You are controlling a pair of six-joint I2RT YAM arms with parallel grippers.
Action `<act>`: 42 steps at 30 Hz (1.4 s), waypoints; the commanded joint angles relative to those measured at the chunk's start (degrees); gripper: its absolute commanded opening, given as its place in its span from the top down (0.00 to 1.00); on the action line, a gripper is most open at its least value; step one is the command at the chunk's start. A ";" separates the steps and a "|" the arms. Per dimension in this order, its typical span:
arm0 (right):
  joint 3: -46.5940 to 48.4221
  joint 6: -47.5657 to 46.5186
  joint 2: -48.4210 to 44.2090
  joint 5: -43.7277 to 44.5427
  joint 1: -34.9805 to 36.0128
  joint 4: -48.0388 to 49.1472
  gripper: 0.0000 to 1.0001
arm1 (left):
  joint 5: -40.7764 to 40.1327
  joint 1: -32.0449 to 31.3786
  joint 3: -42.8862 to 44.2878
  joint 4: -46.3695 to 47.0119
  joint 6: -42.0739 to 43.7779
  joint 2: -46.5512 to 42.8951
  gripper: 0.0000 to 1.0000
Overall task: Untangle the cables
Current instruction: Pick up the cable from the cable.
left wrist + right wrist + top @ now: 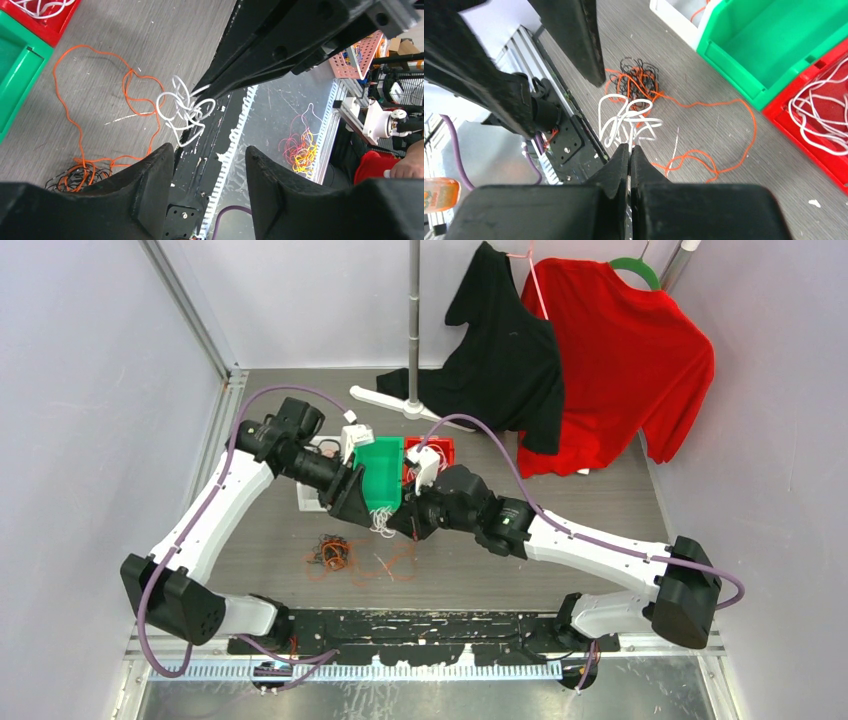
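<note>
Right gripper (629,150) clenched on white cables (629,117).
Left gripper (209,149) spread, empty; plain in both wrist views.

White plastic arm shells (215,505) are joined by black joint housings (175,600); thick purple hoses (462,419) are routed alongside; black tapered fingers (150,185) are fitted.

The fingers of the right pincer (629,150) were matt black plastic, faintly grainy. The white cable (629,117) at their tips had a smooth, slightly glossy plastic skin, as did the orange cable (744,107) and black cable (636,67) beyond it. Under them the table (684,75) looked like matt grey wood grain. To the pincer's right, the green bin (774,45) was smooth, shiny plastic.
</note>
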 commanded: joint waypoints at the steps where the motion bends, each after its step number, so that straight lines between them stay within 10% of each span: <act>1: 0.24 1.62 -1.42 -0.81 -0.61 7.85 0.96 | 2.29 0.05 -0.60 4.64 -2.17 -1.18 0.48; 12: -0.79 3.48 -2.01 -2.06 -1.26 8.83 0.96 | -1.32 0.05 -2.04 10.14 -5.59 -0.73 0.69; 34: -2.05 5.48 -2.01 -3.94 -1.87 9.94 0.96 | -2.93 0.01 -4.77 14.90 -8.22 0.44 0.54; 42: -2.97 5.55 -3.39 -2.45 -1.83 9.81 0.96 | -9.20 0.05 -4.38 13.42 -5.74 -0.28 0.90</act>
